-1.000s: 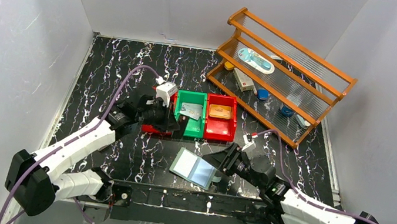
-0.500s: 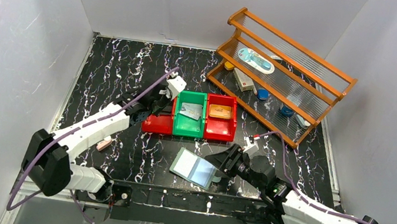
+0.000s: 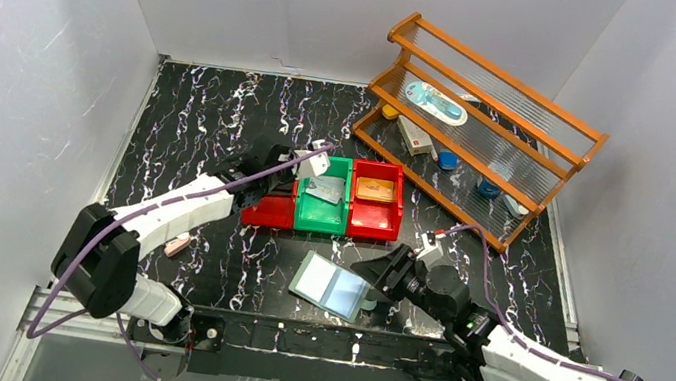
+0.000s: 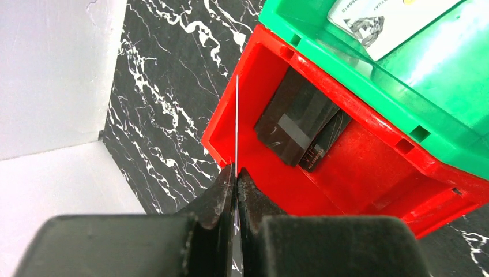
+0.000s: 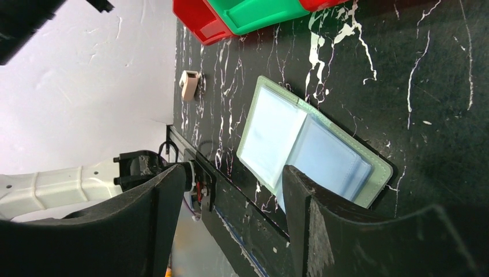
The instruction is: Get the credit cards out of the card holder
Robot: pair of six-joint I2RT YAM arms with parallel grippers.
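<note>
Your left jaws are pressed together on a single card, held edge-on and upright over the left red bin, which sits in the middle of the counter beside the green bin. Edge-on like this, the card's colour cannot be told. Two dark cards already lie tilted against the bin's far wall. A grey card lies in the green bin and a tan card in the right red bin. So you look to be at the drop-off step, with most of the sorting apparently done. The next move is simple: bring the card low enough inside the bin's walls, then part the jaws so that it falls flat rather than tipping out over the rim. Your right jaws stand spread and hold nothing, poised over the holder, which lies open and flat near the near edge of the counter, about midway along it. Its pale blue sleeves face up; whether any card remains in them is not clear from here, so check before you count the holder as empty. If one does remain, pin the cover down with the right jaws while the left draws the card out along the sleeve.
</note>
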